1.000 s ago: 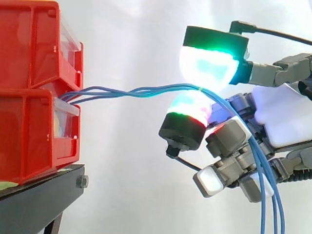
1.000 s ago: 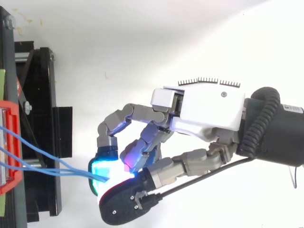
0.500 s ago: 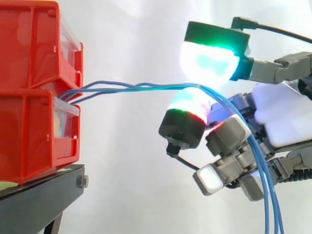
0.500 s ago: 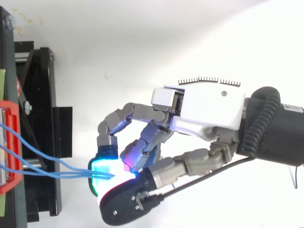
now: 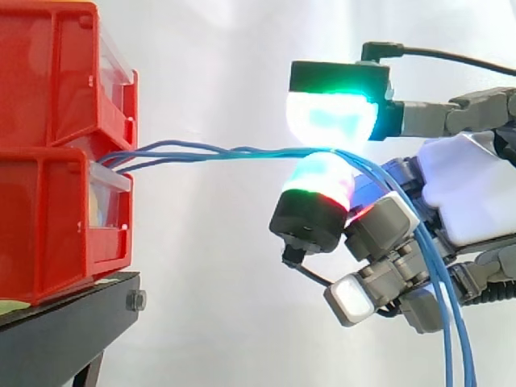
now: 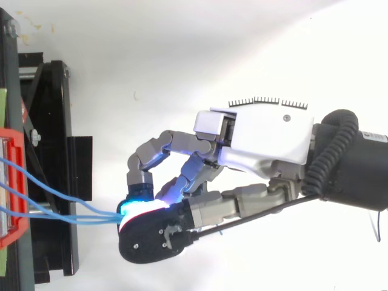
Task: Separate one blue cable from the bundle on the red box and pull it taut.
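**Hand closing its pinch on the blue cables**

The hand (image 6: pixel 267 142) is pinching. Its two glowing pads (image 5: pixel 330 117) are now pressing together on the blue cables (image 5: pixel 210 151), where half a second ago a gap was still showing between them. The upper pad has been swinging down and toward the box, and from above its black back is now covering the pad beneath. This is looking like the grasp being completed, so a pull could follow. Several strands are entering the pinch together, though, and I cannot tell whether one alone is being held. Separation is probably not yet done.

From the pinch the cables are running nearly level across the side view toward the red box (image 5: pixel 48 218), their long axis lying between box and hand. They are bowing slightly, so they are not yet taut. From above they are fanning apart as they near the box. Behind the pads they are bending down and hanging past the palm. The box is sitting on the black stand (image 5: pixel 56 330).
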Action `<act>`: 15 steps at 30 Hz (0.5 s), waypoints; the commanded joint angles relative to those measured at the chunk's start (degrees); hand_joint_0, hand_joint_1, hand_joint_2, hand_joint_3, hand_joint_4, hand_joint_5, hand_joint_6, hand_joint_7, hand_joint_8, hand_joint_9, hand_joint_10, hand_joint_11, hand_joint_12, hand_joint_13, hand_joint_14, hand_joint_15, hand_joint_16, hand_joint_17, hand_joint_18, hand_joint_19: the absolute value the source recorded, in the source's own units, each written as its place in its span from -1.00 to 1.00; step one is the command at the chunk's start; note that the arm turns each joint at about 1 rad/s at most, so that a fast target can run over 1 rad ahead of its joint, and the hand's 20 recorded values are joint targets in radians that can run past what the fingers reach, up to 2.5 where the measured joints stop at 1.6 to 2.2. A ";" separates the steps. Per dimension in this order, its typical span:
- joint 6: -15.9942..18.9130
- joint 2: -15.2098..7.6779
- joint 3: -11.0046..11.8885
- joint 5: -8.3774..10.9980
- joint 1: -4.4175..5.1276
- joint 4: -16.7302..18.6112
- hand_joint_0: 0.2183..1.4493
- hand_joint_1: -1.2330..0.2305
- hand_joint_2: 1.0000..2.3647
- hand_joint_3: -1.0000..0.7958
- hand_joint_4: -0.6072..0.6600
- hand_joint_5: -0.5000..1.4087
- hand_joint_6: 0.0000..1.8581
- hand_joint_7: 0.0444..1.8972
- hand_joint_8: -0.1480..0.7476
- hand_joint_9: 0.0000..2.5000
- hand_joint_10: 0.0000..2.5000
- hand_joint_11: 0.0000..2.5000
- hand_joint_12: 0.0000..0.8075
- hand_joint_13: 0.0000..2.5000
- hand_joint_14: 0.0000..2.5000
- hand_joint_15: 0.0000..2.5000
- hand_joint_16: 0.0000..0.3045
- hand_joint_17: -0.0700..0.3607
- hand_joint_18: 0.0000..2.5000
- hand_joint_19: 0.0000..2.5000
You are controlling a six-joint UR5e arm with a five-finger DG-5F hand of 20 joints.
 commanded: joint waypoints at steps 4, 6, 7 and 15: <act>0.07 0.00 0.04 0.00 0.08 -0.21 -0.35 -0.37 -0.97 -0.05 0.06 -0.65 -0.06 0.16 0.13 -0.17 -0.99 -0.14 0.00 -0.25 -0.99 -0.49 -0.66 -0.14 -0.20 -0.40; 0.07 0.00 0.04 0.00 -0.01 -0.21 -0.32 -0.42 -0.97 -0.06 -0.01 -0.66 -0.06 0.14 0.09 -0.20 -0.98 -0.14 -0.03 -0.26 -0.99 -0.49 -0.68 -0.17 -0.22 -0.40; 0.07 0.00 0.04 0.00 -0.01 -0.21 -0.32 -0.43 -0.97 -0.06 -0.03 -0.66 -0.05 0.14 0.08 -0.20 -0.99 -0.14 -0.04 -0.26 -0.98 -0.50 -0.68 -0.17 -0.22 -0.40; -0.02 0.18 0.04 0.00 -0.01 -0.21 -0.08 -0.58 -0.98 -0.28 -0.24 -0.68 -0.03 0.22 0.01 -0.23 -0.99 -0.14 -0.11 -0.30 -0.99 -0.51 -0.71 -0.22 -0.27 -0.45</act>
